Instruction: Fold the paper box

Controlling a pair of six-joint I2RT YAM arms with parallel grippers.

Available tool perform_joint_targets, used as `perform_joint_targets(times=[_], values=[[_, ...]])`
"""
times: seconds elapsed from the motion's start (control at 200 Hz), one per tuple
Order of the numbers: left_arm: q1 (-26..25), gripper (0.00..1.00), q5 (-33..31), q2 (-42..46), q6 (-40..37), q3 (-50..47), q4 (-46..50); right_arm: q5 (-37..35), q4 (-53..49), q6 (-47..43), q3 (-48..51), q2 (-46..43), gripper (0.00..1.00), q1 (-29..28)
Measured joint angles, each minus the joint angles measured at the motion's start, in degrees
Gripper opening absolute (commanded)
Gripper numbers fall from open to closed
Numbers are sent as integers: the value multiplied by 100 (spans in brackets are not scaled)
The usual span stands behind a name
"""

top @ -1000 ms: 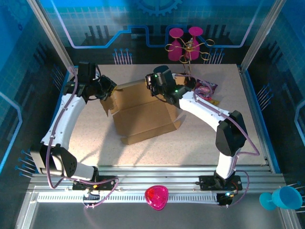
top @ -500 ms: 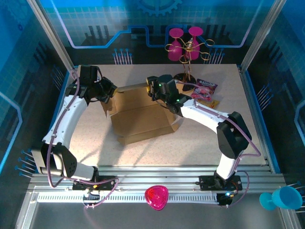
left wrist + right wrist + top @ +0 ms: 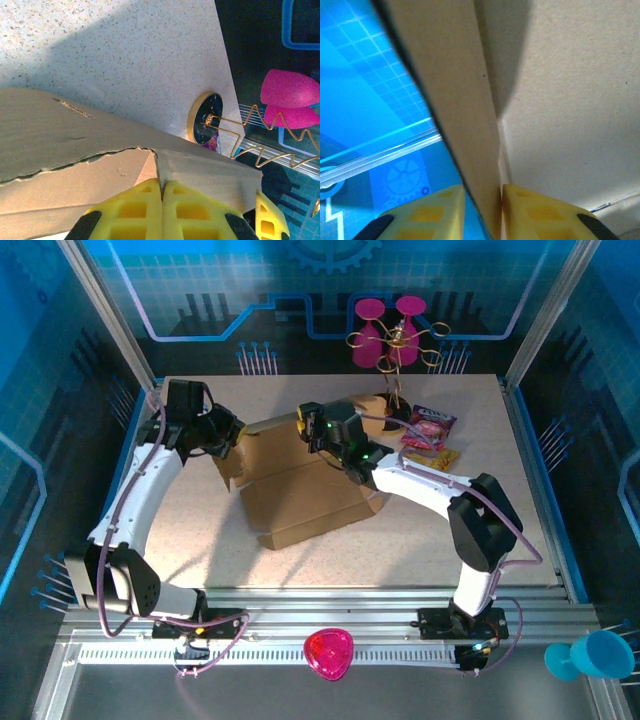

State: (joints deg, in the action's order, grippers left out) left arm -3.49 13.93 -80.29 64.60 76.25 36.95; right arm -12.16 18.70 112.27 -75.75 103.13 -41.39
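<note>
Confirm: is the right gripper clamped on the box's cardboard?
Not yet, the right gripper has its yellow fingers still open on either side of a panel edge of the paper box.

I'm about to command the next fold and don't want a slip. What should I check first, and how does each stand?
1. Right gripper clamped on the paper box wall: not yet.
2. Left gripper pinching a flap: ok.
3. Snack bags apart from the box: ok.
4. Wire stand clear of the rear flap: cannot tell.
5. Box bottom flat on the table: cannot tell.
</note>
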Motion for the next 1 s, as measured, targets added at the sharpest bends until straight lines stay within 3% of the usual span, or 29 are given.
perform_joint_targets(times=[0.14,0.325,0.465,0.555,0.69,0.795,0.855,1.001], values=[[0,0,2,9,0,-24,0,2,-46,-7,-4,72,22,-20],[0,0,2,11,-2,-24,-15,2,-227,-70,-92,136,0,-17],[63,45,7,20,-162,59,79,20,-409,-87,-181,136,0,0],[389,56,46,186,-293,125,205,24,-682,-81,-278,92,0,74],[1401,50,138,728,-365,-151,181,26,-1110,-9,-385,-111,0,225],[2103,25,326,1091,-260,-973,-98,66,-1281,118,-485,-260,0,313],[2236,18,439,1029,-184,-1432,-249,74,-1353,179,-540,-310,0,323],[2256,14,837,404,-26,-2310,-844,153,-1510,267,-669,-328,0,339]])
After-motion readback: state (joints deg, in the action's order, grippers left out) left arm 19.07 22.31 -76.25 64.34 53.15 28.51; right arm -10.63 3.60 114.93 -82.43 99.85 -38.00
